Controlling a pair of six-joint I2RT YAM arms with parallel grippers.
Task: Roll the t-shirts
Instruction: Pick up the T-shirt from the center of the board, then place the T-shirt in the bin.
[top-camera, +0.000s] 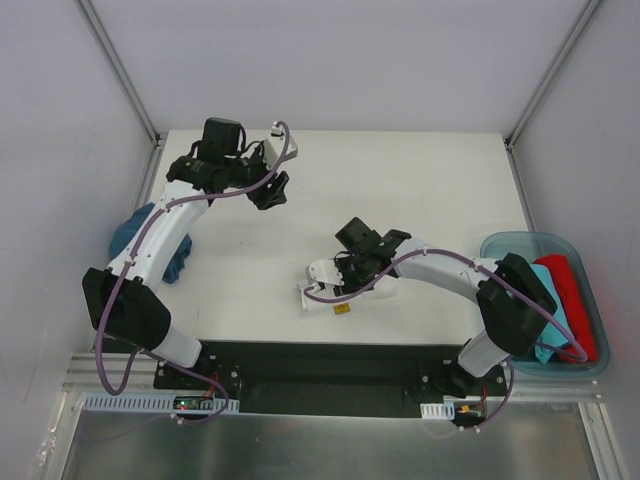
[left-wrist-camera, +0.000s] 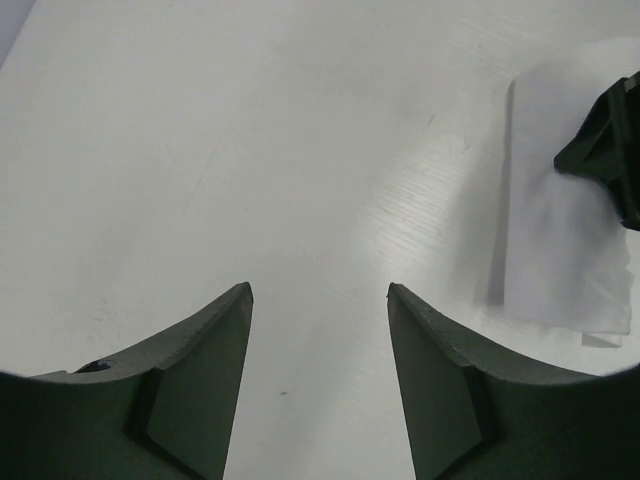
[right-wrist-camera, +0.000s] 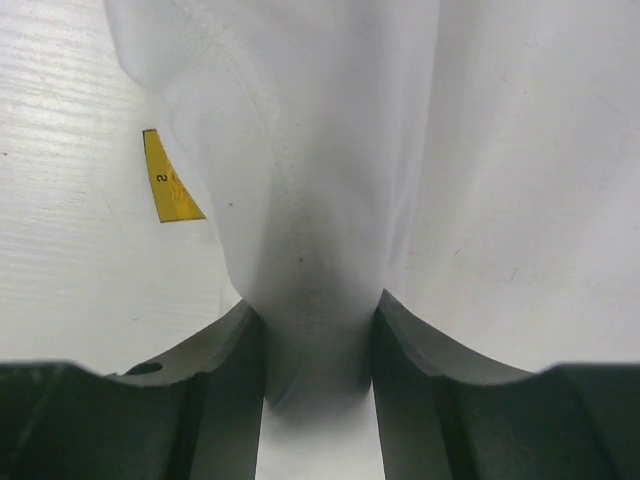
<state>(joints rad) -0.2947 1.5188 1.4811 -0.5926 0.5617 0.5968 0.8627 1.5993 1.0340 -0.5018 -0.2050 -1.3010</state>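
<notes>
Right claw on white t-shirt, near yellow "2" sticker.

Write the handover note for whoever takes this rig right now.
Left hand: open, empty, over bare table.
Right hand: shut on a fold of the white t-shirt, a small bundle near the table's front edge.
Dark blue t-shirt: bunched at the left edge.
Red t-shirt and teal t-shirt: in the bin, right side.
Left to do: probably finish the white one, then roll the dark blue.

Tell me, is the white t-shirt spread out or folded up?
Folded up: the white t-shirt is a small bundle, right tool pinching it.
</notes>
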